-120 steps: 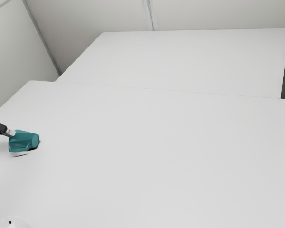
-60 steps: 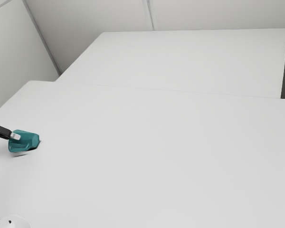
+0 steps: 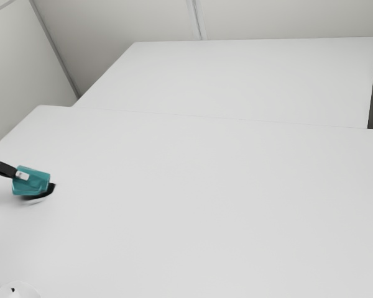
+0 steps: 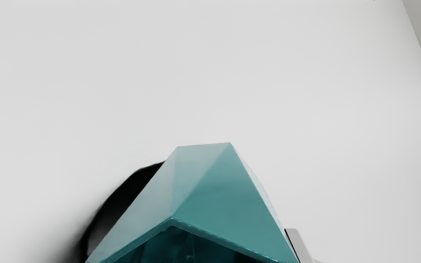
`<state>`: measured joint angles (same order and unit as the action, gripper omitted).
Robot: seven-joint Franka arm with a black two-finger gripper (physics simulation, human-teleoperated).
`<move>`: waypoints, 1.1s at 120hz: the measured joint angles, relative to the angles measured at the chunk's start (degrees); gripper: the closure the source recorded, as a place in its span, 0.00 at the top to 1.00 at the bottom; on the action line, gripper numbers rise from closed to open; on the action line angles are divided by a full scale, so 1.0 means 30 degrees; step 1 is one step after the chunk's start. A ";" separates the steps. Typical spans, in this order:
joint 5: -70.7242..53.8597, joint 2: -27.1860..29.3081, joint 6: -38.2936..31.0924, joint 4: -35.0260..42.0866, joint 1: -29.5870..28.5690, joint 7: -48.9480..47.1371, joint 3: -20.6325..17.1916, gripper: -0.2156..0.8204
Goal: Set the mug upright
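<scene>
Exterior view: The teal mug (image 3: 31, 181) is located near the exterior view's left edge, above the pale surface (image 3: 205, 205). It is not upright: it is held on its side, with its narrower end directed toward the exterior view's right. The gripper (image 3: 23, 176) is seen reaching in from the exterior view's left, a light fingertip laid against the mug's near wall. Relative to the frame half a second earlier, the mug has been raised slightly and turned a little, and the dark shadow beneath it has widened. The gripper is therefore recorded as closed on the mug; the far fingertip is hidden. At the lower left corner, a white rounded object (image 3: 17, 291) with a small dark spot is noted.

Wrist view: The mug's open end is turned toward the hand, the dark interior being visible inside the angular rim. The faceted walls narrow away from the gripper. One grey fingertip (image 4: 297, 241) is observed against the outer wall; the opposite one is hidden. A black shadow (image 4: 122, 201) is cast on the surface beside the mug, on the side away from the visible fingertip.
</scene>
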<state>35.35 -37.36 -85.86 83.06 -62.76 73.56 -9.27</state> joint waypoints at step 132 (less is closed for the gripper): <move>-0.4682 1.4612 -1.0708 1.3600 0.0300 -0.4231 -1.0113 0.03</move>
<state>21.30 6.47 -117.98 123.86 -61.86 60.87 -39.61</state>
